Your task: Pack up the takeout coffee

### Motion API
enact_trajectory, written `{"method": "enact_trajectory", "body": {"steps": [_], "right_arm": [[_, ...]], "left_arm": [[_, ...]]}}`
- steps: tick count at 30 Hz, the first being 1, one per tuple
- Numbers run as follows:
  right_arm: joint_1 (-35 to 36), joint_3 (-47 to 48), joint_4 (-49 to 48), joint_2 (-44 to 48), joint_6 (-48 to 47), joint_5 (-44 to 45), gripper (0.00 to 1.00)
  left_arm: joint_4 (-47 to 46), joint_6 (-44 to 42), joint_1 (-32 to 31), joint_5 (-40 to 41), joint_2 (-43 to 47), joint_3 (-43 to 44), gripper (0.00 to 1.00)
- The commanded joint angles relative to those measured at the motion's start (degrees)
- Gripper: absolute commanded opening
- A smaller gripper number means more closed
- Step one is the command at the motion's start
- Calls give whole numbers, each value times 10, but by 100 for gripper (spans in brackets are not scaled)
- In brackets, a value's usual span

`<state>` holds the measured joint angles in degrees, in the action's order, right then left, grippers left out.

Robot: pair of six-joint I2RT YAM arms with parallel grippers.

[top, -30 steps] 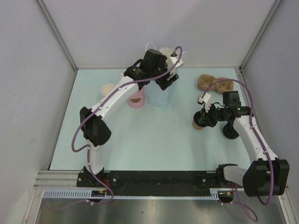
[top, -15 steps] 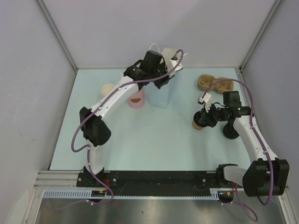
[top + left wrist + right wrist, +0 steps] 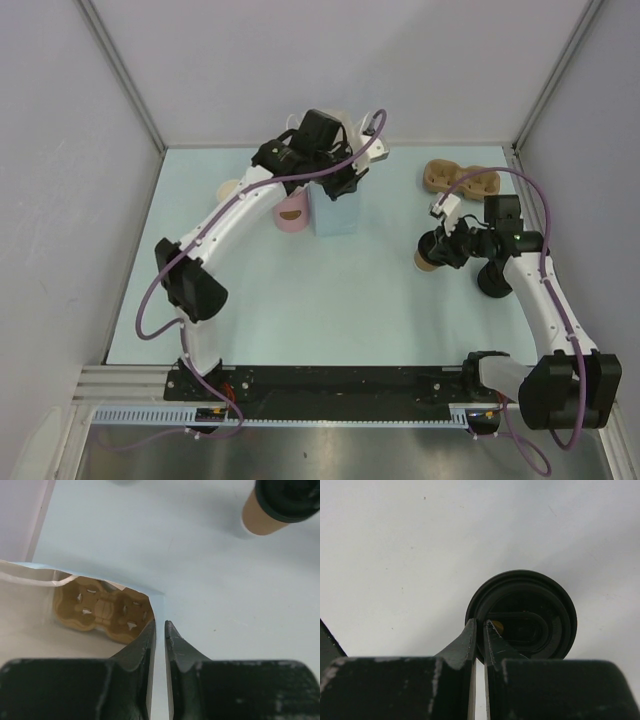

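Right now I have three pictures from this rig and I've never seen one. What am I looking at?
Two white robot arms are bolted at the near edge of a pale blue table. The wide picture comes from a fixed camera above and behind them. The other two come from a camera on each wrist, with that arm's black fingers at the bottom. On the table are a light blue paper bag, a pink cup, a tan lidless paper cup, a brown pulp cup carrier and a small brown paper cup with a black lid. The left end effector is closed on the bag's rim. The right end effector pinches the edge of the small cup's lid.
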<state>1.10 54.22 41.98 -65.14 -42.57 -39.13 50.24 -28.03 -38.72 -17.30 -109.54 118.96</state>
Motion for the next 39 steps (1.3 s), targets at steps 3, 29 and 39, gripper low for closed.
{"method": "enact_trajectory", "body": {"steps": [3,29,39], "right_arm": [[-2,1,-48,29,36,23,0],[-2,1,-37,30,28,11,0],[-2,1,-27,20,18,7,0]], "left_arm": [[7,19,-28,-34,107,-64,17],[-47,-54,-36,80,109,-116,94],[-68,-71,-31,94,80,-126,87]]}}
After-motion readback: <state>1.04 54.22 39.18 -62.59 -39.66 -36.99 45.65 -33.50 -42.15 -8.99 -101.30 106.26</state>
